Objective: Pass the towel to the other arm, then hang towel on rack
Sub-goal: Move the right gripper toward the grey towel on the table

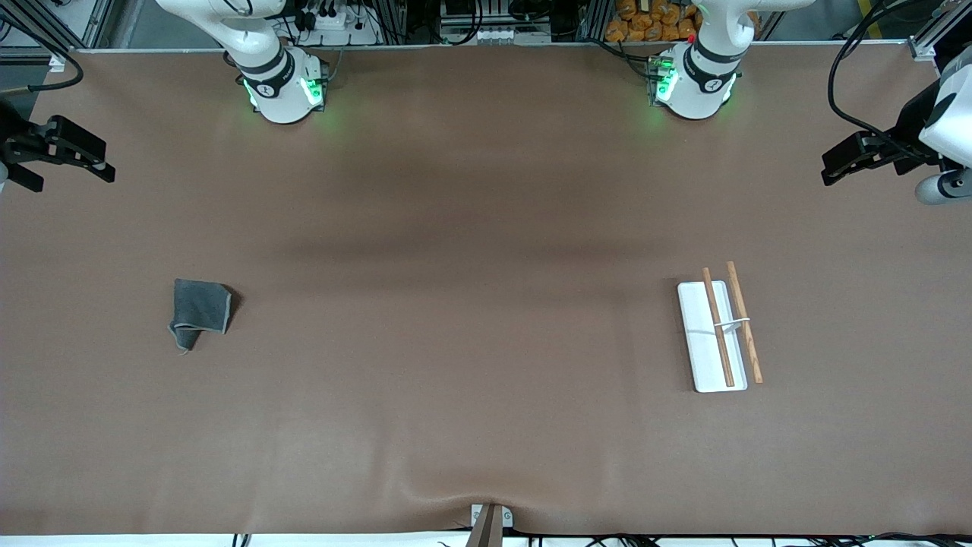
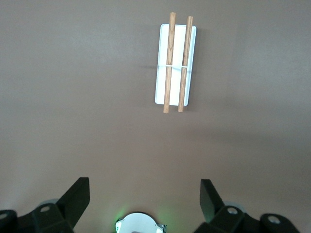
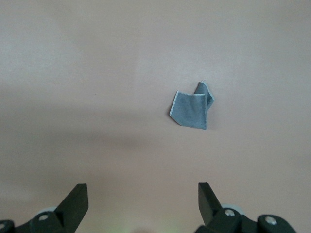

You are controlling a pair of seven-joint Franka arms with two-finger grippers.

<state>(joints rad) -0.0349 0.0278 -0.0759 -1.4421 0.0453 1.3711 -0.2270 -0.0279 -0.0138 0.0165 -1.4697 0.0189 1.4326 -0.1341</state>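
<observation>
Brown matting covers the whole table [image 1: 486,228], and the two arm bases stand along its edge farthest from the front camera. I take the rack [image 1: 712,338] as the landmark: it stands on the table toward the left arm's end, with a flat white base, two thin wooden rods running along above it and a thin white crosspiece over them. Both rods are held up above the base, within its side edges. The towel [image 1: 199,310] lies flat on the matting well apart from the rack, toward the right arm's end, about as near to the front camera as the rack is. It is dark grey and one corner is folded over. The left gripper [image 2: 145,199] hangs high over the table at the rack's end, fingers spread wide and holding nothing. The right gripper [image 3: 143,201] hangs over the towel's end, well apart from the rack, also spread wide and holding nothing.
</observation>
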